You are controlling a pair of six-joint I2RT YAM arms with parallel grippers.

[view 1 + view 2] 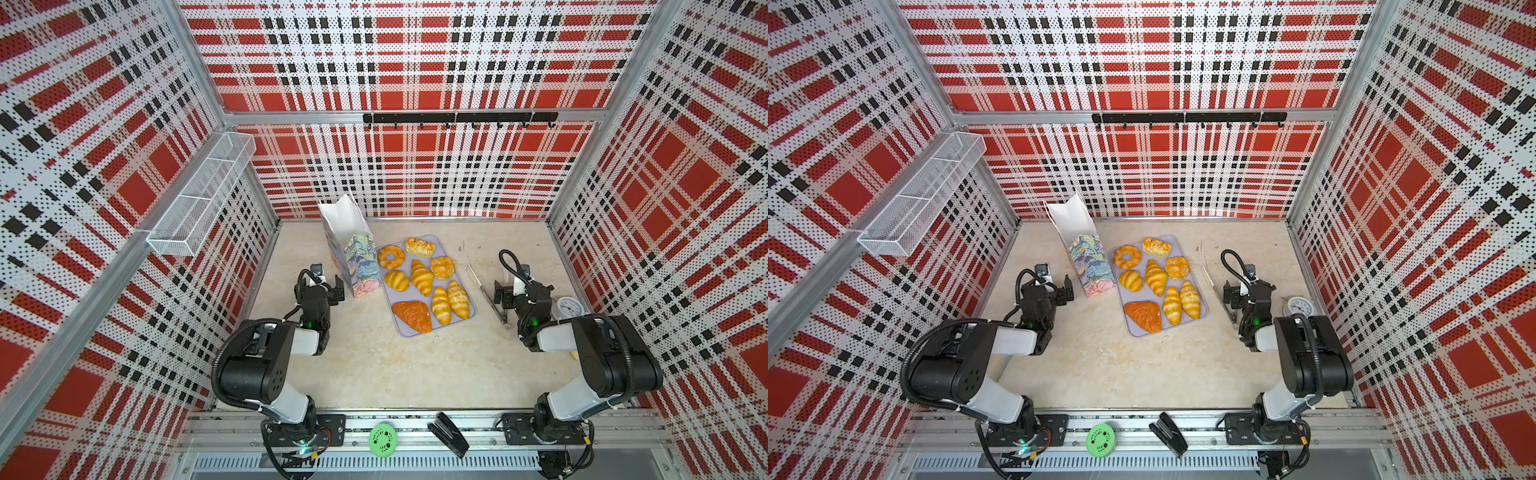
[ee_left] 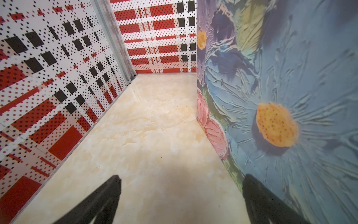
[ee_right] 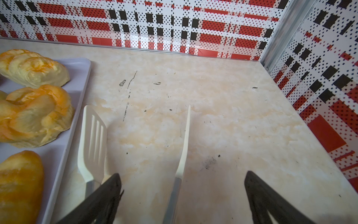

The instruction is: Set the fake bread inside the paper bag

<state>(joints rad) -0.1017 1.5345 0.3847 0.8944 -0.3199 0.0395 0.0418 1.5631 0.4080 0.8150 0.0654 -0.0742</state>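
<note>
L end effector (image 2: 180,178) spread by paper bag (image 2: 290,77) wall; R end effector (image 3: 182,173) spread over tongs (image 3: 93,139) beside tray (image 3: 77,81) edge.

red plaid perforated walls (image 1: 415,62), beige marbled tabletop (image 1: 395,374), wire basket (image 1: 203,195), black hook rail (image 1: 457,117)

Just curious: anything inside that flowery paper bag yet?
Only white inner faces of the paper bag show from above; its bottom is hidden. Eight pastries lie on the lilac tray.

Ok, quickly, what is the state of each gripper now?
Left gripper: open, empty, beside the tall flower-printed paper bag.
Right gripper: open, empty, over the white-tipped metal tongs.
</note>
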